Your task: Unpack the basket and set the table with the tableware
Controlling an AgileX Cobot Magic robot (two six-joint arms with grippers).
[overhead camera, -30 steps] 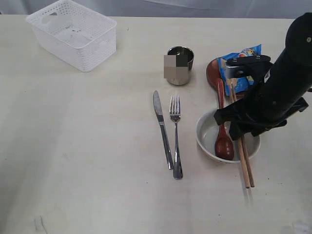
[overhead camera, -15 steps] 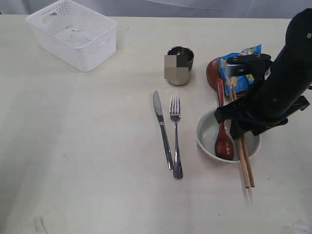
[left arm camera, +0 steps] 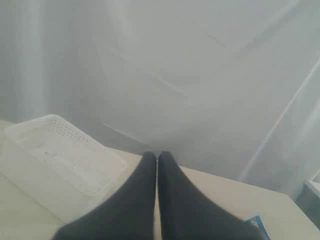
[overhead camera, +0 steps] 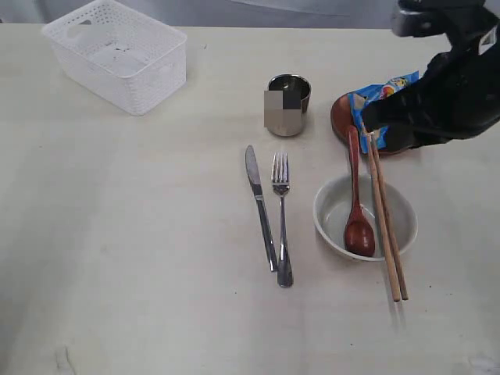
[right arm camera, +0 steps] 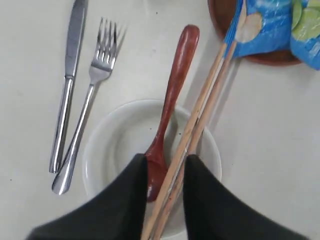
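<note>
The right gripper (right arm camera: pixel 166 167) has its two dark fingers (right arm camera: pixel 125 200) narrowly parted and holds nothing. The chopsticks (right arm camera: pixel 210 95) and the spoon (right arm camera: pixel 175 85) show through the gap from below, untouched. The left gripper (left arm camera: pixel 157 156) has its fingers pressed together, leaving only a hairline slit with nothing in it.

The right wrist view places the right gripper over the bowl (right arm camera: pixel 107 145). In the exterior view the fingertips cannot be made out against the dark right arm (overhead camera: pixel 453 86), which stands at 1 o'clock from the bowl. The left gripper appears only in its own wrist view, with the basket (left arm camera: pixel 60 155) beyond it. The cup (overhead camera: pixel 289 101) appears in the exterior view alone.

In the exterior view the basket stands at 10 o'clock on the table (overhead camera: pixel 156 273), well apart from both grippers. From the bowl:
- The knife (overhead camera: pixel 260 207) and fork (overhead camera: pixel 281 219) lie side by side at 9 o'clock.
- The cup stands at 11 o'clock.
- The plate (overhead camera: pixel 342 117) lies at 12 o'clock, with the chip bag (overhead camera: pixel 387 98) lying on it.

The spoon's head rests inside the bowl, its handle crossing the rim toward 12 o'clock. The chopsticks cross the bowl's 3 o'clock side, their near ends jutting past the rim at 5 o'clock.
</note>
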